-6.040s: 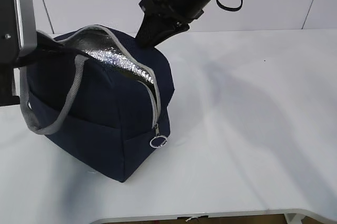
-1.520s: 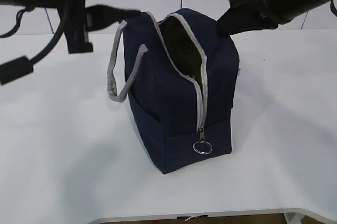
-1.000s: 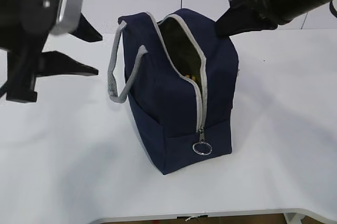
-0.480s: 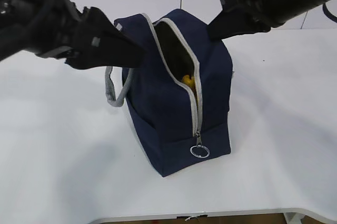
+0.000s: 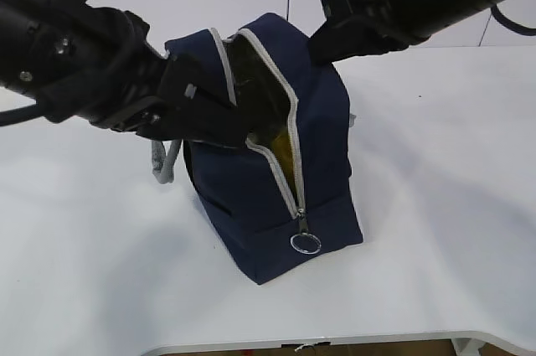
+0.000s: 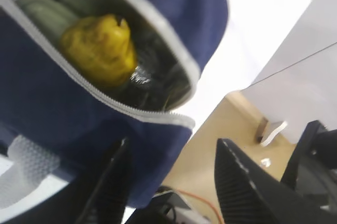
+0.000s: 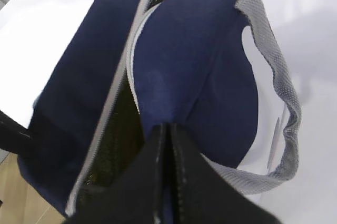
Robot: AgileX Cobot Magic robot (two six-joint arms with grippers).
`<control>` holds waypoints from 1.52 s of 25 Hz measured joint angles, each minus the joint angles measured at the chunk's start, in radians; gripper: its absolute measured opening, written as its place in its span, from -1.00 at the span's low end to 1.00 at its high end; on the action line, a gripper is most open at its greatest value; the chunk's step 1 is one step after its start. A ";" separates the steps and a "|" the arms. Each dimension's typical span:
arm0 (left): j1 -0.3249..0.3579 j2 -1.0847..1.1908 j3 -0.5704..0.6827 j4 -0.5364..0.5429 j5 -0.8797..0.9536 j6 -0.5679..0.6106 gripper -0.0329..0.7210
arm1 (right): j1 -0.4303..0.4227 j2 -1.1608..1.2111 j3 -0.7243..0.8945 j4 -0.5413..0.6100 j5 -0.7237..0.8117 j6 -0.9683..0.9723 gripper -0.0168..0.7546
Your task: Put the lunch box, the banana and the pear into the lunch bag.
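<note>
The navy lunch bag (image 5: 318, 147) stands mid-table with its zipper open; it also shows in the left wrist view (image 6: 42, 103) and the right wrist view (image 7: 200, 66). Inside it lie the pear (image 6: 100, 50) and, behind the pear, the pale green lunch box (image 6: 45, 10). A yellow patch (image 5: 280, 151) shows through the mouth. The banana is hidden. My left gripper (image 5: 219, 117) is open at the bag's left rim, its jaws (image 6: 174, 182) wide apart. My right gripper (image 5: 316, 38) is shut on the bag's far top edge (image 7: 169, 134).
The zipper's ring pull (image 5: 306, 243) hangs at the bag's front end. A grey handle (image 7: 279, 87) loops off the bag's side. The white table (image 5: 435, 205) ends close to the front (image 5: 335, 343). Wooden floor (image 6: 226, 145) shows past the table edge.
My left arm has swung in from the left and its gripper now sits against the bag's open mouth. The bag has shifted and leaned slightly left. My right gripper keeps its hold.
</note>
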 joint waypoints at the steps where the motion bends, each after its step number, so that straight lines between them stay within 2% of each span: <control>1: 0.000 -0.003 0.000 0.029 0.007 -0.023 0.09 | 0.000 0.000 0.000 -0.001 -0.002 0.000 -0.91; 7: 0.000 -0.069 0.000 0.217 0.041 -0.204 0.09 | 0.000 0.000 0.000 -0.011 -0.006 0.000 -0.91; 9: 0.000 -0.090 0.000 0.244 0.043 -0.241 0.09 | 0.000 0.000 0.000 -0.011 -0.006 0.000 -0.91; 28: 0.000 0.013 0.000 0.200 -0.016 -0.271 0.10 | 0.000 0.000 0.001 -0.005 -0.016 -0.002 -0.91; 34: 0.000 0.066 0.000 0.157 -0.031 -0.268 0.09 | 0.000 0.000 0.001 -0.005 -0.016 -0.002 -0.91; 36: 0.000 0.068 0.000 0.150 -0.037 -0.263 0.04 | 0.000 0.000 0.001 -0.005 -0.016 -0.002 -0.91; 38: 0.000 0.068 0.000 0.144 -0.039 -0.260 -0.12 | 0.000 0.000 0.001 -0.005 -0.016 -0.002 -0.91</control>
